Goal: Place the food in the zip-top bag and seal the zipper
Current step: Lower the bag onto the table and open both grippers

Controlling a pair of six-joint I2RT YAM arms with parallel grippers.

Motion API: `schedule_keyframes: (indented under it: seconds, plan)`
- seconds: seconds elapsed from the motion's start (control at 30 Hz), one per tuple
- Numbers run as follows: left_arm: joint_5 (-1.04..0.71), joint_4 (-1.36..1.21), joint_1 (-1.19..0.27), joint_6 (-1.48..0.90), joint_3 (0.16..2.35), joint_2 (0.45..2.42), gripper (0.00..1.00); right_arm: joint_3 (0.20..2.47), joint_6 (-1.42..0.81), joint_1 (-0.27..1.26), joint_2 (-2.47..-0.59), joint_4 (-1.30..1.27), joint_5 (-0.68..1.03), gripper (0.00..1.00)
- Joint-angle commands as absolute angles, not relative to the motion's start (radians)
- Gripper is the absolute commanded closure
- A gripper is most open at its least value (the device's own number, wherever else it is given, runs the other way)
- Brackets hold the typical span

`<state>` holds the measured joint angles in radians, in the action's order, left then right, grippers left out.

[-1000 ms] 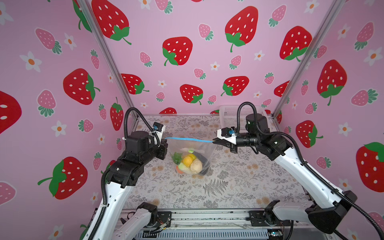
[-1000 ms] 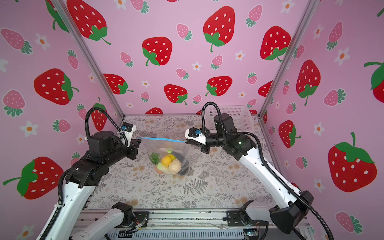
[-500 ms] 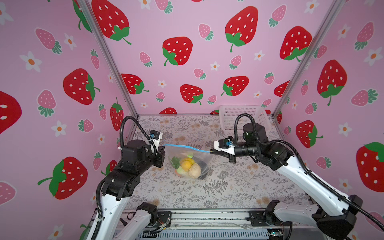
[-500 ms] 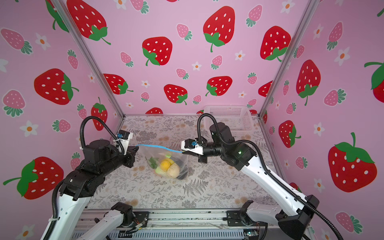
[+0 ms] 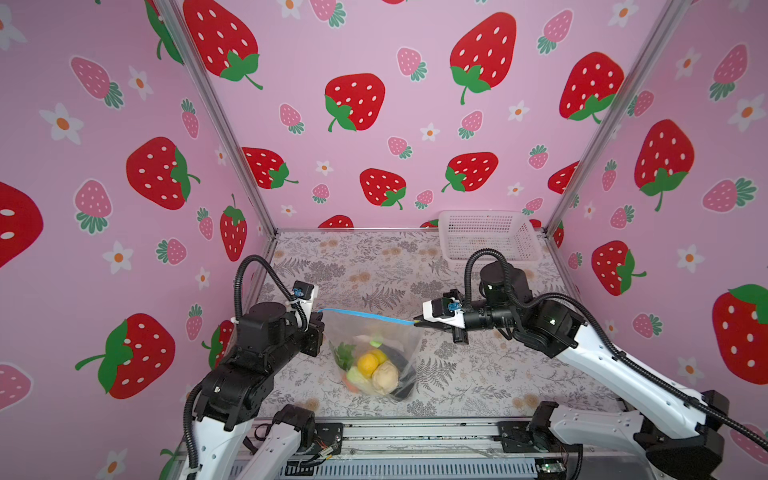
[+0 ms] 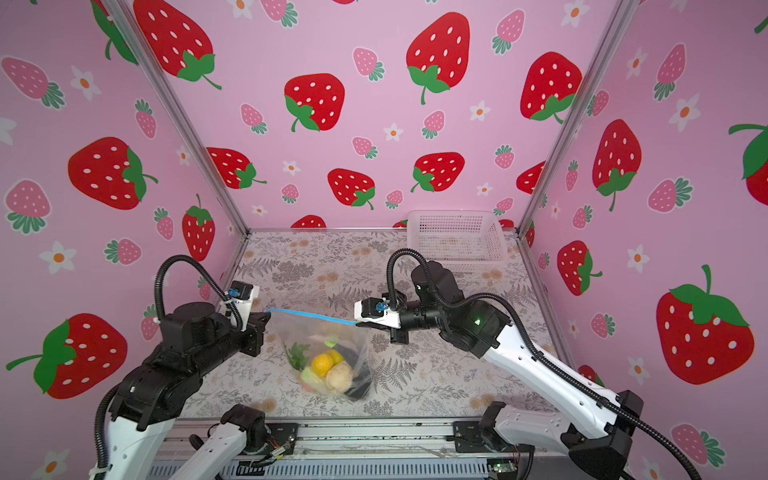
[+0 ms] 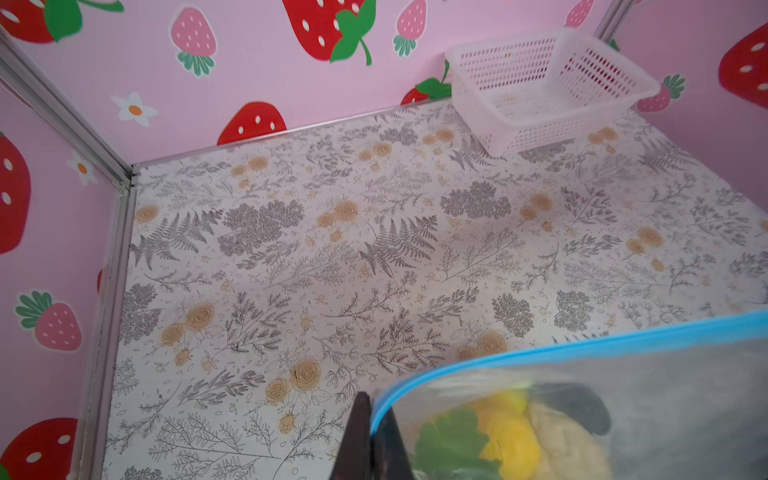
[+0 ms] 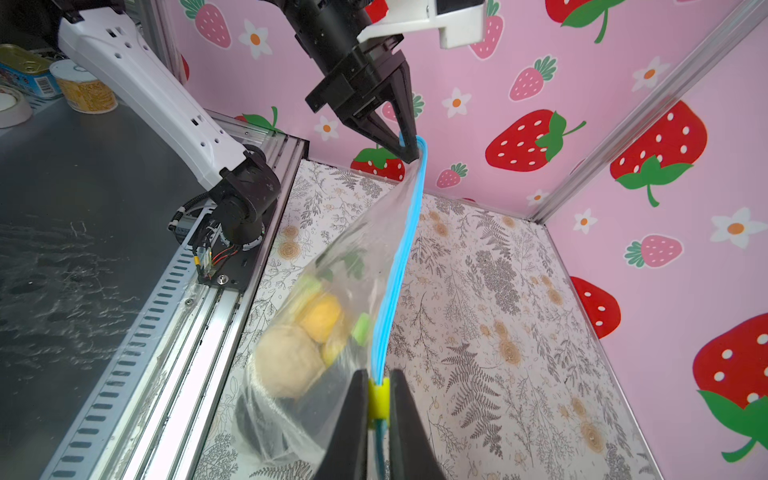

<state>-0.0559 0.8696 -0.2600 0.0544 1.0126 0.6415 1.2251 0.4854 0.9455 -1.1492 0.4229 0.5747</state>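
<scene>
Lowered, the zip-top bag point(image 5: 388, 337) hangs between left gripper point(image 8: 408, 148) pinching the zipper's point(image 5: 365, 316) end and right gripper point(image 5: 417, 322) clamping its slider point(image 8: 378, 401); apparently sealed, so set down and release.

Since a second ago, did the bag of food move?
Yes. The zip-top bag has come toward the front rail, farther from the white basket at the back.

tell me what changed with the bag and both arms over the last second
Both arms carried the zip-top bag down the top views, toward the near side, with the food inside it. Unchanged: the left gripper is shut on one end of the zipper, the right gripper is shut on the yellow slider, and the white mesh basket sits in the far corner.
</scene>
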Motion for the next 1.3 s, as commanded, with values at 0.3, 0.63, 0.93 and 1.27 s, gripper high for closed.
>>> schedule_keyframes:
  seconds: [0.3,0.63,0.93,1.27]
  plan:
    - [-0.015,0.669,-0.246,0.095,0.979,0.919,1.0,1.161,0.494,0.676,-1.272,0.295,0.779,1.0]
    - [0.066,0.549,-0.234,0.117,1.032,1.124,1.0,1.168,0.529,0.554,-1.399,0.215,0.861,1.0]
    - [0.069,0.432,-0.185,0.122,1.129,1.388,1.0,1.249,0.552,0.513,-1.566,0.182,0.845,1.0]
    - [0.052,0.411,-0.153,0.106,1.31,1.638,1.0,1.341,0.594,0.479,-1.748,0.136,0.768,1.0]
